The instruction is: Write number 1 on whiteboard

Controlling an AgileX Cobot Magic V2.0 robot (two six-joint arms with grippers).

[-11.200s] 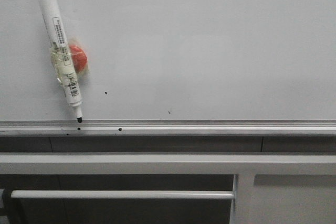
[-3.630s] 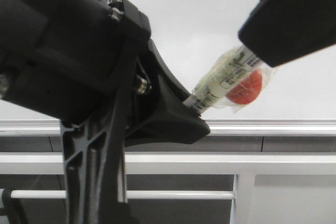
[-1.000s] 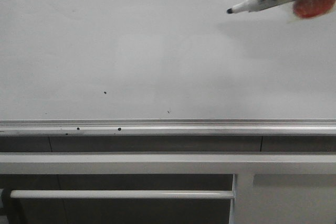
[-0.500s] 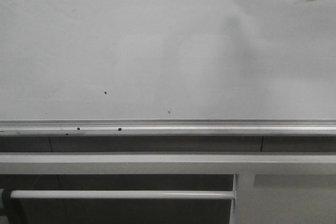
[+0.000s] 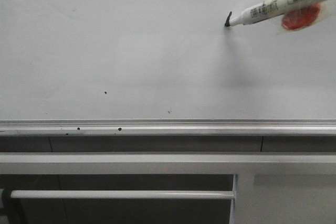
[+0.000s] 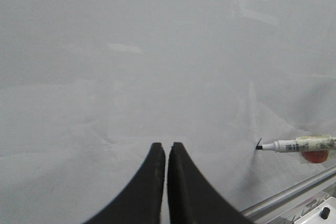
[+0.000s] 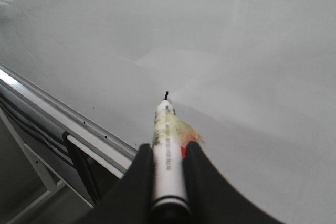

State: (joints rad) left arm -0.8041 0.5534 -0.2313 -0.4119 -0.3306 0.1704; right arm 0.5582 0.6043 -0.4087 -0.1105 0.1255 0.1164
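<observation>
right gripper (image 7: 168,166) clamped on white-barrelled black-tipped marker pen (image 5: 278,4); barrel's long axis runs left from the claw, tip touching large glossy white whiteboard (image 5: 131,45), upper right. short black stroke, start of number 1 (image 5: 228,20), at tip. stroke must run down toward the rail. left gripper (image 6: 163,153) closed, empty, well apart.

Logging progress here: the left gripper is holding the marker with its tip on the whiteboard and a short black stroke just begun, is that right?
Not quite: the right gripper holds the marker, as the right wrist view shows. The left gripper is shut on nothing. The rest holds: the tip is on the whiteboard with a short black stroke begun.
</observation>
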